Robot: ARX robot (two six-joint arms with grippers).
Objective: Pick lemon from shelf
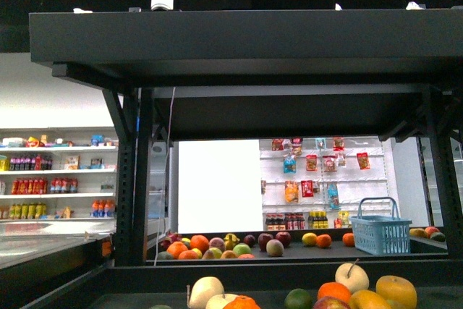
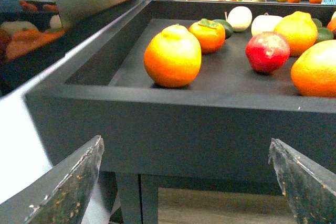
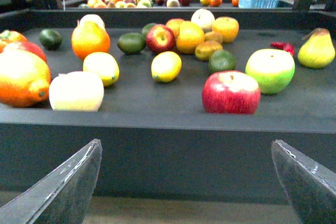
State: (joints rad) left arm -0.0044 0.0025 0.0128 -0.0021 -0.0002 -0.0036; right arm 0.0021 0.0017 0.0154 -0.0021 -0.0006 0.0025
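Black metal rack with perforated uprights (image 1: 143, 179): wide dark flat tiers, each with a raised front lip. In the front view neither arm shows. Mixed fruit lies on the nearest tier at the frame's bottom edge. A farther tier carries more fruit and a light blue plastic basket (image 1: 380, 226) toward its right end. White shelving stocked with bottles (image 1: 58, 179) stands in the background at the left.

Right wrist view: the right gripper (image 3: 186, 144) sits low, in front of the tier's front lip. Its two grey fingers (image 3: 63, 187) are spread wide with nothing between them. A yellow oval lemon (image 3: 166, 66) lies on the tier's flat surface about midway back, touching no other fruit. A second yellow lemon (image 3: 101, 67) lies near it, just behind a pale cream round fruit (image 3: 76, 91). A red apple (image 3: 231, 92) is the fruit nearest the lip, with a green apple (image 3: 270, 70) just beside and behind it. A dark green lime (image 3: 222, 61) lies between the red apple and the cluster of orange fruit further back. A yellow-green pear (image 3: 316, 48) stands upright, well apart from both lemons.

Left wrist view: the left gripper (image 2: 186, 140) faces a corner of the same kind of tier, below lip level. Its worn dark fingers (image 2: 68, 187) are set wide apart and hold nothing. A large round orange citrus (image 2: 173, 56) rests closest to the lip, with a dark red round fruit (image 2: 268, 51) near it. Whether any fruit in this view is a lemon cannot be told.
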